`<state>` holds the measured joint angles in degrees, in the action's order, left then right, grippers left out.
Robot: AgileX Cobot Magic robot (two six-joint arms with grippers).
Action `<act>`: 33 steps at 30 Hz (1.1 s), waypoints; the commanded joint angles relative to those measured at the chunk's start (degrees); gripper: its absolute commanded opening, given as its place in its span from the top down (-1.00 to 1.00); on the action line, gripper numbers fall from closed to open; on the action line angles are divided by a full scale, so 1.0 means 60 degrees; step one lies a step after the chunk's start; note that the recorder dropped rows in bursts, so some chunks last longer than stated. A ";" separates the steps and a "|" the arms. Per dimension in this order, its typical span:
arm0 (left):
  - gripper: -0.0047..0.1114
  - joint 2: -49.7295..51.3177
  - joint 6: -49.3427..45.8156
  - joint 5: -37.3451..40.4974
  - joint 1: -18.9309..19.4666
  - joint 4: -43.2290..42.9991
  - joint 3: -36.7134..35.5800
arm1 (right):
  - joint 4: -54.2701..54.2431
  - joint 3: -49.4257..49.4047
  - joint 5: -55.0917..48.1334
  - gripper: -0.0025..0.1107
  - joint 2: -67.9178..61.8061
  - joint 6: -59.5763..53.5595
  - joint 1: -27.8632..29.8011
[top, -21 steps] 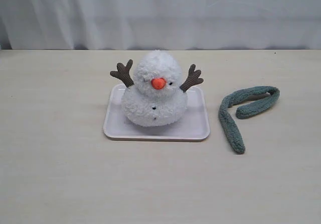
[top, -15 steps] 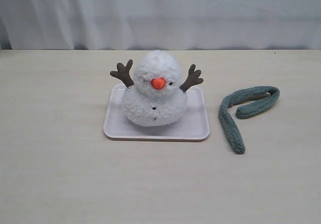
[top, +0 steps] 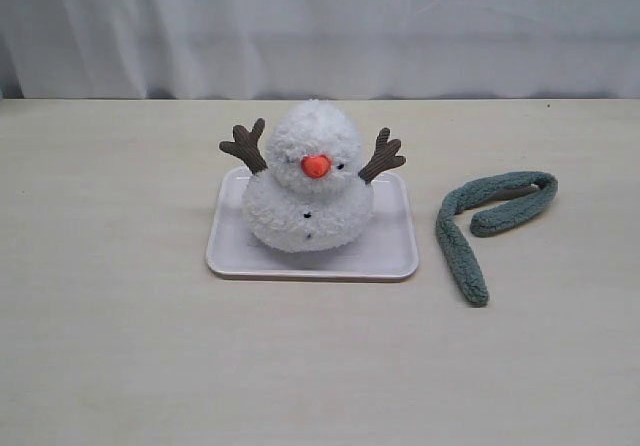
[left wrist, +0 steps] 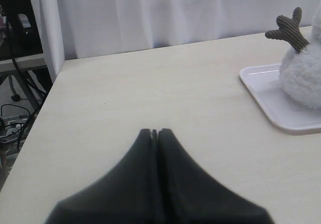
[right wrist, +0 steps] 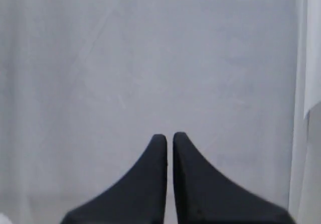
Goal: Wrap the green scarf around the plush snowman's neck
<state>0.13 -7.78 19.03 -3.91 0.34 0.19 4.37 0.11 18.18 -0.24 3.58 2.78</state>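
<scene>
Both the left gripper [left wrist: 154,132] and right gripper [right wrist: 169,136] are closed and empty, green scarf [top: 450,236] lying near plush snowman [top: 308,191].

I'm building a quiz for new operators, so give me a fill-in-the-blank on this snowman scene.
The plush snowman sits on a white tray; its nose is ____.
In the exterior view, the green scarf lies on the table to the tray's ____.
The left pincer and right pincer are both ____, holding nothing.
Missing words: orange; right; shut.
</scene>
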 commanded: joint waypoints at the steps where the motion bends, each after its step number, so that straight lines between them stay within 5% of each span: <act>1: 0.92 -0.0022 0.0016 -0.0086 0.0030 0.0028 -0.0032 | 0.0055 -0.0019 0.1477 0.88 0.0040 -0.0059 0.0070; 10: 0.92 -0.0022 0.0016 -0.0086 0.0030 0.0028 -0.0032 | -0.0320 0.0264 0.3130 0.88 0.0040 0.2762 0.0070; 18: 0.92 -0.0022 0.0016 -0.0086 0.0030 0.0028 -0.0032 | 0.1075 0.3708 -0.4198 0.79 -0.0696 0.3717 0.0070; 26: 0.92 -0.0022 0.0016 -0.0086 0.0030 0.0028 -0.0032 | 0.0851 0.5739 -0.7567 -0.03 -0.3963 0.3134 0.0070; 33: 0.92 -0.0022 0.0016 -0.0086 0.0030 0.0028 -0.0032 | -0.0573 0.6800 -0.9367 -0.05 -0.7687 0.1111 0.0070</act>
<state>0.13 -7.78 19.03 -3.91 0.34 0.19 4.10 39.08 -35.18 -39.04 15.14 2.78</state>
